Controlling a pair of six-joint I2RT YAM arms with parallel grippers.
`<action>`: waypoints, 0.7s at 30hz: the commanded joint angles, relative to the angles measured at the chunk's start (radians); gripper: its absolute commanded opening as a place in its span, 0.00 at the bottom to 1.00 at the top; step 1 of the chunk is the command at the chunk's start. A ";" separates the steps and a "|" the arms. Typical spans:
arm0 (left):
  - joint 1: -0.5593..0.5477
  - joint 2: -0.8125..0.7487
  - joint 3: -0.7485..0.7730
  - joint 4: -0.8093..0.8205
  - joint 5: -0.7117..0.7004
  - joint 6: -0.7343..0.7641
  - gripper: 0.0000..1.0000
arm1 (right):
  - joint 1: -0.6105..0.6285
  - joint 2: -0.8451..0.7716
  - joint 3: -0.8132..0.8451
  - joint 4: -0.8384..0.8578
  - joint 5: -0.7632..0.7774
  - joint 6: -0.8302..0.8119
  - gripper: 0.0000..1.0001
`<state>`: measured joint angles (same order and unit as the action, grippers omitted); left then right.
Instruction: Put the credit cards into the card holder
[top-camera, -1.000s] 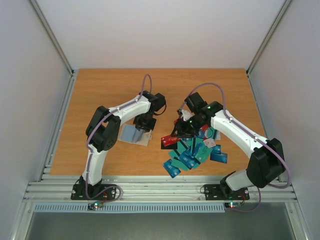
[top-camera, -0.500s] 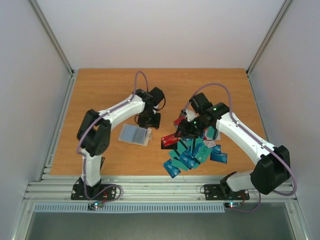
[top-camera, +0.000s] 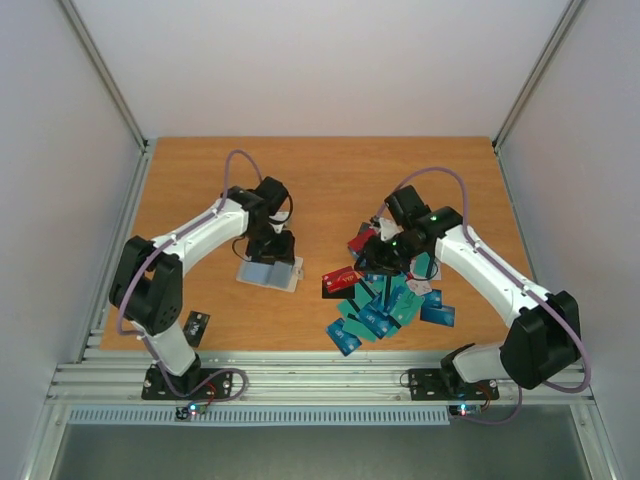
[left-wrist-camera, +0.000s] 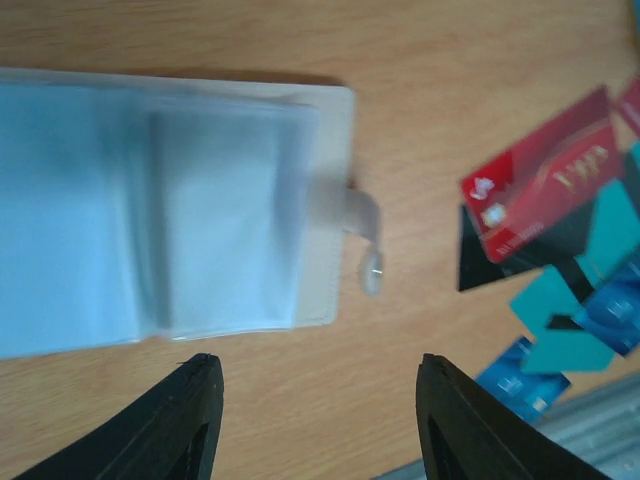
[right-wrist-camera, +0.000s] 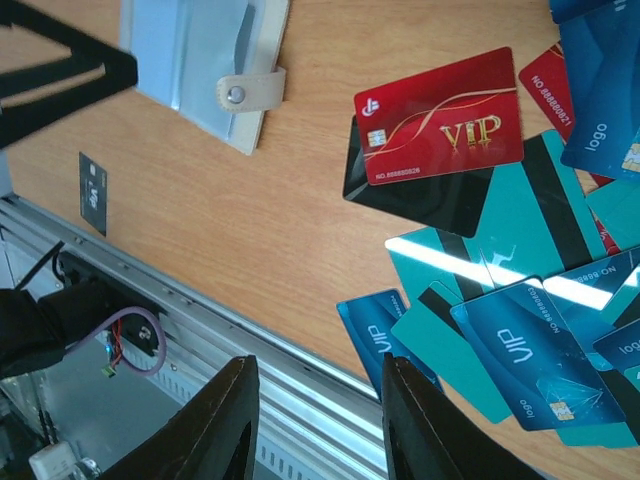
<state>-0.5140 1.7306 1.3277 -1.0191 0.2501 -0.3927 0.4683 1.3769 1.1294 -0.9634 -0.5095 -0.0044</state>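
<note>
The card holder (top-camera: 272, 275) lies open on the table, cream with greyish clear sleeves (left-wrist-camera: 170, 210) and a clasp (left-wrist-camera: 365, 240). My left gripper (top-camera: 271, 248) hovers over its far edge, open and empty (left-wrist-camera: 315, 368). The credit cards (top-camera: 390, 298) lie in a loose pile right of the holder, teal, blue, red and black. A red VIP card (right-wrist-camera: 440, 115) lies on a black one (right-wrist-camera: 400, 200) at the pile's left. My right gripper (top-camera: 378, 250) is above the pile's far left, open and empty (right-wrist-camera: 318, 368). The holder also shows in the right wrist view (right-wrist-camera: 200, 45).
One small black card (top-camera: 197, 322) lies alone near the left arm's base; it also shows in the right wrist view (right-wrist-camera: 92, 193). The metal rail (top-camera: 320, 375) runs along the table's near edge. White walls stand on three sides.
My left arm has swung left, raising and turning its gripper over the holder; the lone black card now shows. My right gripper has shifted slightly right.
</note>
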 joint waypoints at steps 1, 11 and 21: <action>-0.019 -0.057 -0.011 0.121 0.168 0.118 0.55 | -0.066 -0.015 -0.063 0.040 -0.017 0.058 0.36; -0.126 0.095 0.088 0.156 0.242 0.177 0.49 | -0.171 -0.027 -0.257 0.219 -0.188 0.167 0.43; -0.146 0.296 0.185 0.188 0.306 0.145 0.48 | -0.171 0.039 -0.421 0.490 -0.237 0.343 0.45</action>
<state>-0.6621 1.9873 1.4738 -0.8658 0.5041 -0.2466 0.3019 1.3884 0.7387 -0.6086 -0.7151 0.2501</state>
